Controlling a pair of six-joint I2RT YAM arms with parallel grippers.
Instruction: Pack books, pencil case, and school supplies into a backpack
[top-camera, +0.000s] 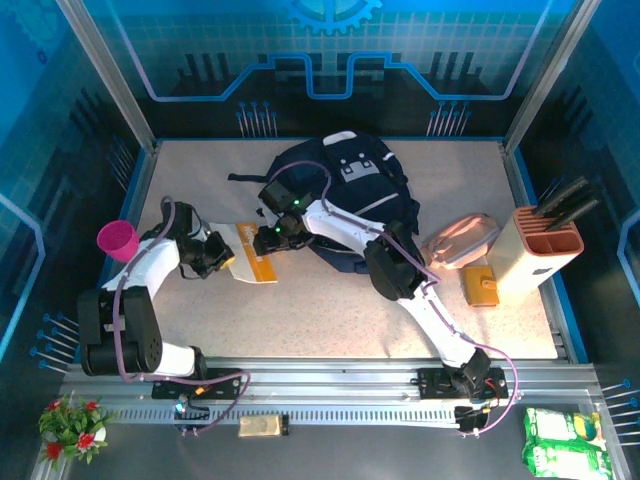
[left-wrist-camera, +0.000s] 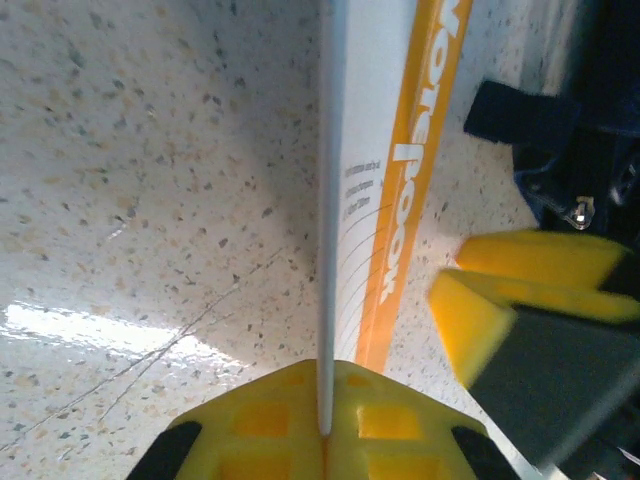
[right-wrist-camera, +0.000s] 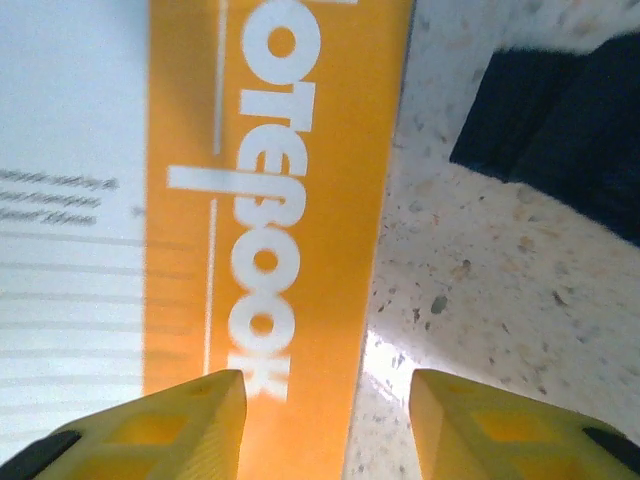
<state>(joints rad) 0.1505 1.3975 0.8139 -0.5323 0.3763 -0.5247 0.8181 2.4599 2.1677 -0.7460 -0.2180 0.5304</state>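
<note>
speckled desk (left-wrist-camera: 120, 200) underneath; thin notebook (left-wrist-camera: 375, 200), judged light and floppy, is pinched edgewise by the left hand (left-wrist-camera: 322, 400), right hand (right-wrist-camera: 325, 395) spread alongside.

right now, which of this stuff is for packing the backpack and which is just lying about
for the job: backpack, notebook clamped in the left gripper, pencil case, flat orange-yellow piece

lying about: magenta cup, beige block holder, flowers, green packets
</note>
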